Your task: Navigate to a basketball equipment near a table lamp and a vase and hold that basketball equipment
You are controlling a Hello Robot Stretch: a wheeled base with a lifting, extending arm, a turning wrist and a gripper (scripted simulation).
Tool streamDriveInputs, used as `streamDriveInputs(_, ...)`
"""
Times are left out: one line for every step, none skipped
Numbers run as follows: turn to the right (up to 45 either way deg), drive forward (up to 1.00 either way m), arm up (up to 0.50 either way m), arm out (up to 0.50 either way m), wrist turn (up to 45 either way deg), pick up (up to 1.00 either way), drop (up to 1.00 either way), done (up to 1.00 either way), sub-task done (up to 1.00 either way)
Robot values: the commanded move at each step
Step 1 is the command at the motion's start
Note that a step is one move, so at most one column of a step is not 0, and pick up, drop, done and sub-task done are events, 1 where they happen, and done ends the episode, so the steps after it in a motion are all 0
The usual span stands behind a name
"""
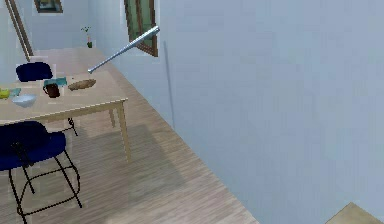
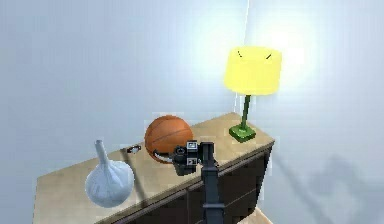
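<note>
An orange basketball (image 2: 167,134) rests on the top of a wooden sideboard (image 2: 70,180) in the arm side view. To its left stands a pale blue-white vase (image 2: 108,178) with a thin neck. To its right is a table lamp (image 2: 252,76) with a yellow shade and a green base. The dark arm rises from the bottom edge, and the gripper (image 2: 178,158) sits right at the ball's lower front. I cannot tell whether it holds anything, since the ball lies on the sideboard directly behind it.
In the forward view a wooden dining table (image 1: 100,105) with dishes stands at the left, with blue chairs (image 1: 30,145) around it. A pale wall (image 1: 270,100) runs along the right. A grey rod (image 1: 125,50) leans out from the wall below a window (image 1: 140,20). Wooden floor lies ahead.
</note>
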Motion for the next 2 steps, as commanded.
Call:
streamDriveInputs(0.0, 0.0, 0.1, 0.0, 0.0, 0.0, 0.0, 0.0, 0.0)
streamDriveInputs(0.0, 0.0, 0.0, 0.0, 0.0, 0.0, 0.0, 1.0, 0.0)
